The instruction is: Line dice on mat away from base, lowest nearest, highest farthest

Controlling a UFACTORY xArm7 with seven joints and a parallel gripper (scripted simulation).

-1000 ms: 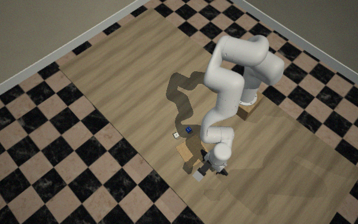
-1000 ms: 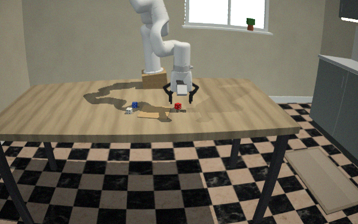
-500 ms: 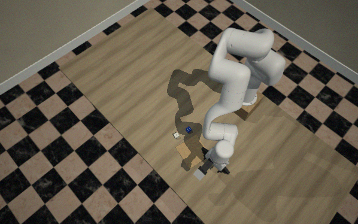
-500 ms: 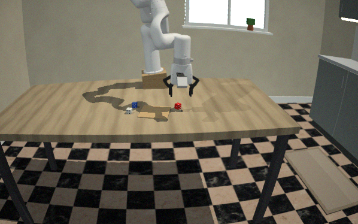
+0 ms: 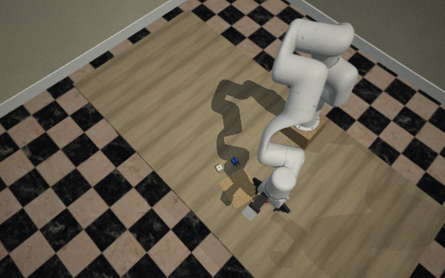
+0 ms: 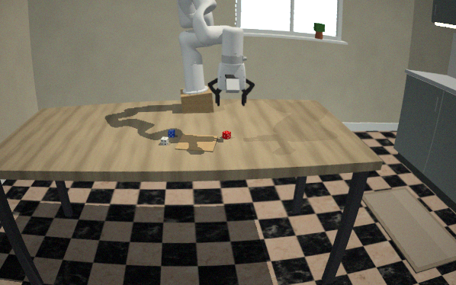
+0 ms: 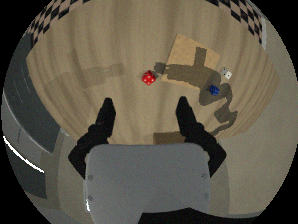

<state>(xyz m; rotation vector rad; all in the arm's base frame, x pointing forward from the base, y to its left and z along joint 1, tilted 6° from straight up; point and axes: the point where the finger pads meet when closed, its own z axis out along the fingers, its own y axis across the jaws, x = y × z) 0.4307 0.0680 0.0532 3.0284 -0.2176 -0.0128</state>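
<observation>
The jaws (image 5: 270, 196) (image 6: 231, 104) stand wide open above the tabletop (image 5: 154, 123) (image 6: 101, 152) (image 7: 127, 120), with nothing between them. In the exterior view, the red die (image 5: 266, 201) (image 6: 226, 135) (image 7: 148, 78) lies just right of the mat (image 5: 241, 198) (image 6: 196, 145) (image 7: 187, 49). Off its left side sit the blue die (image 5: 234, 160) (image 6: 171, 132) (image 7: 214, 90) and, a little nearer to that camera, the white die (image 5: 219, 168) (image 6: 165, 141) (image 7: 227, 73). None is on the mat.

The step in hand is probably to choose and approach the first die. The upper faces should be read before anything is gripped, since they set the order; the blue one's number cannot be told with confidence. Each die wants the jaws centred and squared to two opposite side faces, a straight descent, and a gentle close, so it does not twist or tip. It should be lifted well over the mat's edge, kept level, and released only once flat. Setting the lowest at the far, base-side part of the mat leaves room for the others nearer the camera. A low pass could drag the thin mat.
</observation>
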